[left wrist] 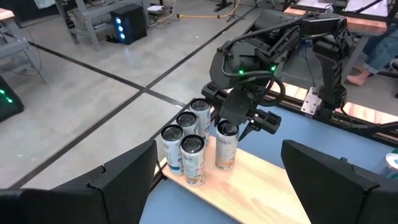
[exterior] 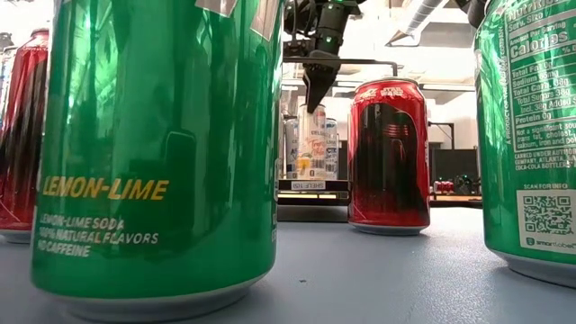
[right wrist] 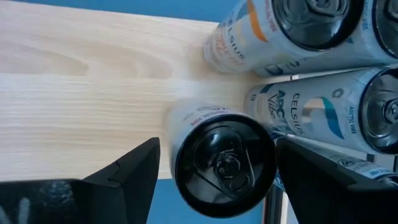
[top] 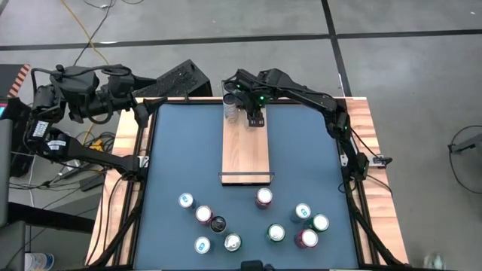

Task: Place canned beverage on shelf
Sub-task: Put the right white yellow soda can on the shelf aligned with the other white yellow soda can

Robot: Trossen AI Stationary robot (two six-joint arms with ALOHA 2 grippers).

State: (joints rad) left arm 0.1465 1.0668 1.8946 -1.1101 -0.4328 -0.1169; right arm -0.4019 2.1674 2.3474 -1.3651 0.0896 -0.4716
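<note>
The shelf (top: 245, 150) is a pale wood plank lying on the blue table, running from the far edge toward the middle. Several slim cans (left wrist: 186, 143) stand in a cluster on its far end. One more slim can with a dark top (right wrist: 224, 158) stands upright on the plank beside them. My right gripper (right wrist: 216, 149) is open and points steeply down over that can, one finger on either side of its top. My left gripper (left wrist: 217, 180) is open and empty, raised off the table's far left corner. My right gripper straddles the can's top (left wrist: 227, 129) from above. One finger (right wrist: 134, 168) stands clear of it, with wood showing in the gap. The other finger (right wrist: 311, 168) is right beside the rim, and I cannot tell whether it touches. The can stands on the plank by its base.
Several loose cans (top: 256, 222) stand on the table's near half, past the plank's near end with its thin black rail (top: 245, 175). In the low view a green can (exterior: 153, 153) and a red one (exterior: 389, 153) stand close.
</note>
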